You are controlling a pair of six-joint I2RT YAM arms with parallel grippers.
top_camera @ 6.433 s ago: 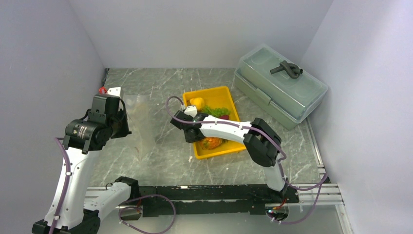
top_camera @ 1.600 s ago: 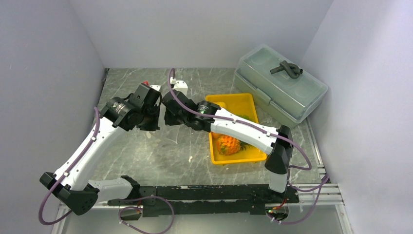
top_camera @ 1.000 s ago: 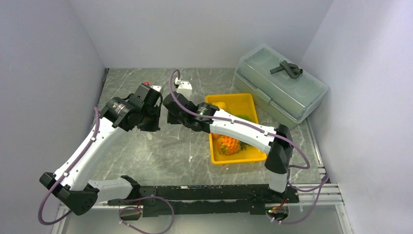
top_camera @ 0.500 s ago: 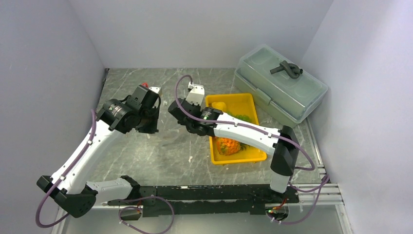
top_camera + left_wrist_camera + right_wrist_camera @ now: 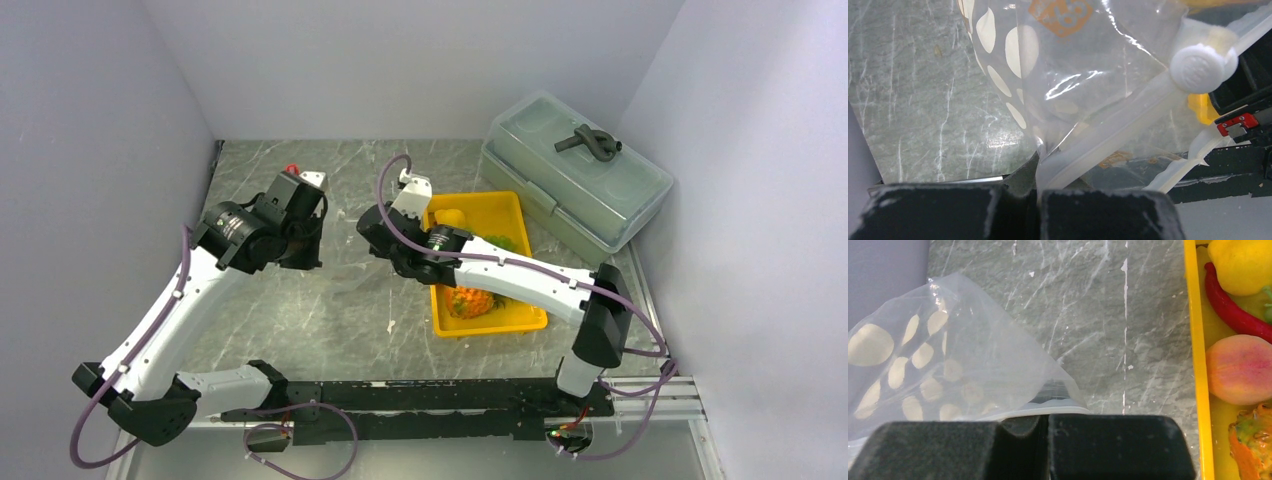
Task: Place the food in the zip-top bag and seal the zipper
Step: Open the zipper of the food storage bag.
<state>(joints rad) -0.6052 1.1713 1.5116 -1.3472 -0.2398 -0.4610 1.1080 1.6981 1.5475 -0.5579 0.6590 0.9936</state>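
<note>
Grey marble-look tabletop (image 5: 330, 320), white walls all round, and a big grey-green lidded plastic box (image 5: 575, 175) off at 2 o'clock. The clear soft zip-top bag with white dots (image 5: 1083, 75) is strung between the two claws, roughly 10 o'clock of table centre.

The left gripper (image 5: 1038, 195) is pressed together right on the whitish press-strip zipper (image 5: 1118, 125). The right gripper (image 5: 1044, 421) pinches the bag's rim too, from the 3 o'clock side.

None of the food's bagged yet: yellow lemon (image 5: 1243, 265), red chili pepper (image 5: 1235, 315), orange round fruit (image 5: 1243, 370) and orange pineapple (image 5: 1248, 450) all sit in the yellow rectangular tray (image 5: 1199, 340), at 3 o'clock of the bag.

Looks to me like the mouth-opening step. imo the trick is for each claw to keep just one lip and pull apart gently so the film doesn't slip. Ideally the mouth ends up facing the tray.
</note>
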